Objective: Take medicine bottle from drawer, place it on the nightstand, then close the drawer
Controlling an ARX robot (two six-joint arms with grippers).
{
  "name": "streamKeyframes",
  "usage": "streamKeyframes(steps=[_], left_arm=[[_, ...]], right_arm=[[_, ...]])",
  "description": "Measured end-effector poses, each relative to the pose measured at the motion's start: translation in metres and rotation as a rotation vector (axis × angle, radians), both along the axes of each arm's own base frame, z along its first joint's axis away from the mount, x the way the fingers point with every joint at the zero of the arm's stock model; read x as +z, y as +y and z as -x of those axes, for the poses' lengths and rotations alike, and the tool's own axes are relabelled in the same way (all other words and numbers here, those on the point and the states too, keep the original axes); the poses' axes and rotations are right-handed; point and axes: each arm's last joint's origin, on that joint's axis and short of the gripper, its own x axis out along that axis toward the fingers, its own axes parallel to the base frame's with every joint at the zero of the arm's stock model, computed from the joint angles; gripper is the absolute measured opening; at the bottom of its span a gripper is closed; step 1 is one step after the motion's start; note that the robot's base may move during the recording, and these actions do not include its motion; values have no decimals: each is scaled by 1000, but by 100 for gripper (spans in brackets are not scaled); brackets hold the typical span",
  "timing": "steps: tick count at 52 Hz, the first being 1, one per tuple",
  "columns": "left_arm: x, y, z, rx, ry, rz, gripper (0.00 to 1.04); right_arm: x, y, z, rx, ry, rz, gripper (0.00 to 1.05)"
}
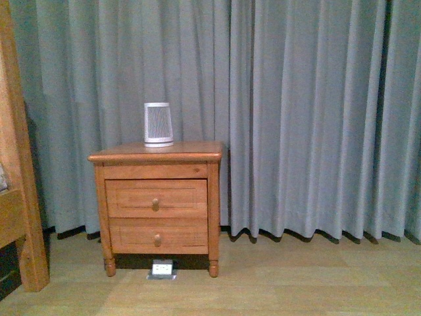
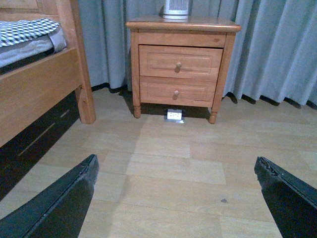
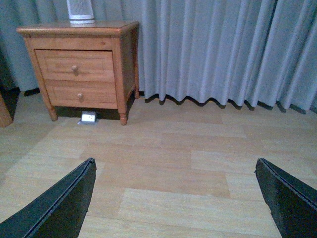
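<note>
The left gripper (image 2: 174,161) has its jaws spread wide over bare floor (image 2: 163,168), holding and touching nothing. The right gripper (image 3: 175,161) is just the same: jaws wide apart, nothing between them. Both hang well apart from the one nightstand (image 1: 191,150), which stands against a grey curtain (image 1: 309,118).

The nightstand has two drawers, each with one round knob. The upper drawer (image 1: 131,197) is shut flush, as is the lower drawer (image 1: 131,236). The medicine bottle shows in no view.

One white slatted cylinder (image 1: 158,124) stands upright at the middle of the nightstand's top, toward its back edge. One small white box (image 1: 162,268) lies on the floor under the front edge. A wooden bed frame post (image 1: 20,164) stands beside the nightstand's left side, apart from it.
</note>
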Motion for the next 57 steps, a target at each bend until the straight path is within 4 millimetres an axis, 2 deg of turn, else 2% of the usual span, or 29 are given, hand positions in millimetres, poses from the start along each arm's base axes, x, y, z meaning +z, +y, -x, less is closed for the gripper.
streamKeyframes(steps=[57], left_arm=[[0, 0, 0, 0, 0, 0, 98]], right_arm=[[0, 0, 0, 1, 0, 0, 98]])
